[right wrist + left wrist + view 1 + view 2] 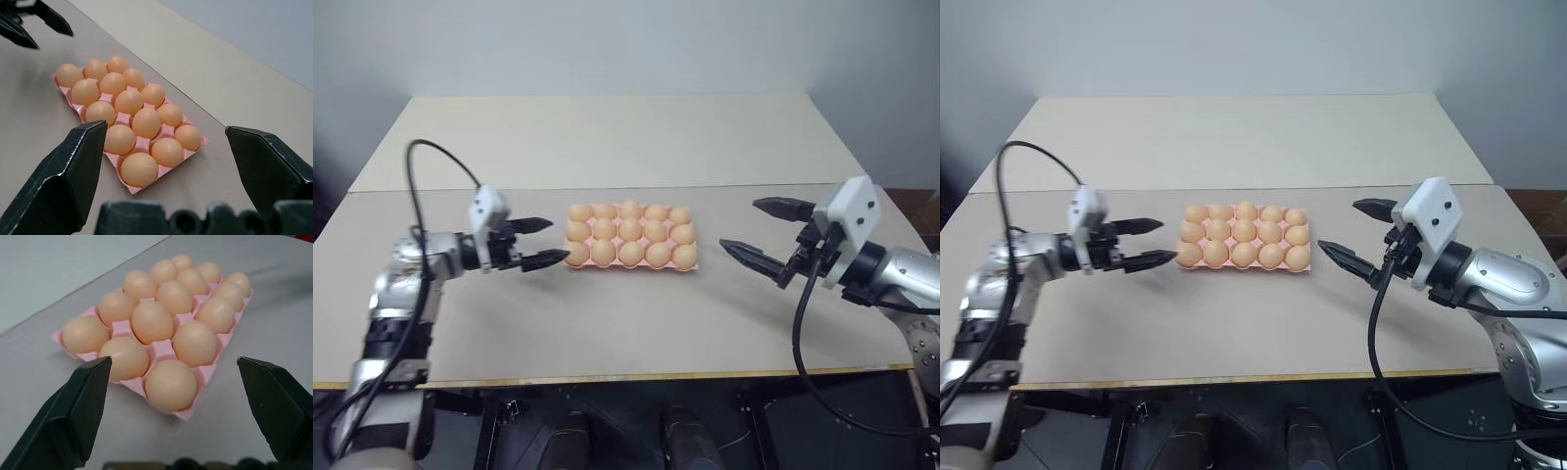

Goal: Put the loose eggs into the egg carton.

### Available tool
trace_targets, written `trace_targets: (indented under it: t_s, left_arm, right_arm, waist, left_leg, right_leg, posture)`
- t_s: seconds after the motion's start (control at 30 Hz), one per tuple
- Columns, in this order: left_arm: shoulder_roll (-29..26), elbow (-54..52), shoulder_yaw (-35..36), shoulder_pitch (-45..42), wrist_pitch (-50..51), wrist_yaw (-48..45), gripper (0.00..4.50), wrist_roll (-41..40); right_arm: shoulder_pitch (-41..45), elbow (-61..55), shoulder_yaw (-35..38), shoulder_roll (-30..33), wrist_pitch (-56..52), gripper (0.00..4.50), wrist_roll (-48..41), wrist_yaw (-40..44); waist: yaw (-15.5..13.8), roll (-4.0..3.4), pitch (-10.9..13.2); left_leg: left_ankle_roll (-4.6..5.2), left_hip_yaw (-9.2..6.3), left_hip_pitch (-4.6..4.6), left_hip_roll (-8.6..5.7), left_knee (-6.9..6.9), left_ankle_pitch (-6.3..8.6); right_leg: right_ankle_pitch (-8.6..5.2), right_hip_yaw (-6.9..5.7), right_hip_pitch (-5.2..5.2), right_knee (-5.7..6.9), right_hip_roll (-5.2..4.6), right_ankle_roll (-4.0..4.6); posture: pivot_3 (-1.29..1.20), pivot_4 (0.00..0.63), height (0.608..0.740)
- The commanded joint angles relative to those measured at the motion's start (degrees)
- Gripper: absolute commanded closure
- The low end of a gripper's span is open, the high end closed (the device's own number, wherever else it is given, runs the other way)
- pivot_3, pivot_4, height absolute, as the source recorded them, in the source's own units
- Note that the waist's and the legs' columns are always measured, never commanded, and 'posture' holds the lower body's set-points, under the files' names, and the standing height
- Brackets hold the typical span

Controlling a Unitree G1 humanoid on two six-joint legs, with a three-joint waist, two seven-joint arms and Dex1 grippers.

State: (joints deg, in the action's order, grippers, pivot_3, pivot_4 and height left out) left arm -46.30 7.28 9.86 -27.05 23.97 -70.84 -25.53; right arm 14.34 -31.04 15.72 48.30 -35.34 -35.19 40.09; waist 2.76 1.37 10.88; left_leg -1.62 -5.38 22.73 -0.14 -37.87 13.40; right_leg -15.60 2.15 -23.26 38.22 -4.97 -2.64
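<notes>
Left end effector (536, 242) hangs just off the carton's left short end, its two black fingers spread wide and holding nothing, one finger (527, 224) a little higher than the other, both pointing in toward the eggs. From its wrist view, the near corner of the tray sits right between the parted black pads (73, 411), not touched by either. Over on the other side, the right end effector (766, 234) is just as wide apart and just as empty, hovering off the carton's right short end and angled back toward it, with a clear stretch of bare surface in between. Between the two sits the flat pale pink moulded egg carton (694, 264), lidless, lying flat near the middle of the table, long side facing the robot. Every cup is taken: the smooth, light orange-tan oval eggs (630, 233) fill three rows of five, packed shoulder to shoulder, pink ridges peeking out between them. The table (607, 323) itself is a broad, matte beige-grey top with a light wooden front edge; a second, paler top (607, 137) butts against it farther back, a seam running across just behind the carton.
</notes>
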Motion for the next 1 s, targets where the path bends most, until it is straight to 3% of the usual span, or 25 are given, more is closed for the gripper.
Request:
trace_targets:
  t_s: [0.03, 0.17, 0.33, 1.0]
  left_arm:
    - [-6.0, -7.9, 7.9, 4.0, 3.6, -2.2, 0.01, -5.4]
    - [-10.8, -15.4, 17.6, 14.6, 7.8, -2.3, 0.01, -9.0]
    - [-10.2, -23.0, 25.0, 24.9, 11.4, -0.8, 0.01, -13.1]
    - [-9.2, -29.2, 26.2, 26.7, 12.5, 6.8, 0.01, -17.7]
  right_arm:
    - [0.3, -0.3, 3.1, 2.2, 0.3, 0.00, -1.6, 2.7]
    - [-1.1, 2.1, 1.8, 3.6, 3.0, 0.00, 0.6, 6.9]
    - [-0.8, 4.2, 1.6, 3.2, 3.8, 0.00, 0.6, 8.5]
    - [2.9, 8.1, 0.7, 3.4, 4.5, 0.00, 0.2, 14.0]
  waist:
    - [-0.2, -0.01, 0.0]
    - [-0.3, -0.01, 0.0]
    - [-0.6, -0.01, 0.0]
    - [-0.5, -0.01, 0.0]
  left_leg:
    - [0.00, 0.00, -0.01, -0.01, 0.00, 0.00]
    - [0.01, 0.03, -0.07, 0.00, 0.01, 0.01]
    - [0.01, 0.09, -0.11, 0.00, 0.03, 0.01]
    - [0.03, 0.32, -0.27, 0.05, 0.11, 0.04]
  right_leg:
    - [0.00, 0.00, 0.02, 0.00, -0.02, 0.00]
    - [0.00, 0.00, 0.11, -0.09, -0.02, 0.00]
    - [0.00, 0.02, 0.13, -0.09, -0.06, -0.01]
    - [0.00, 0.19, 0.16, -0.09, -0.02, 0.00]
  posture:
    - [0.00, 0.150, 0.740]
    - [0.00, 0.150, 0.740]
    - [0.00, 0.150, 0.740]
    - [0.00, 0.150, 0.740]
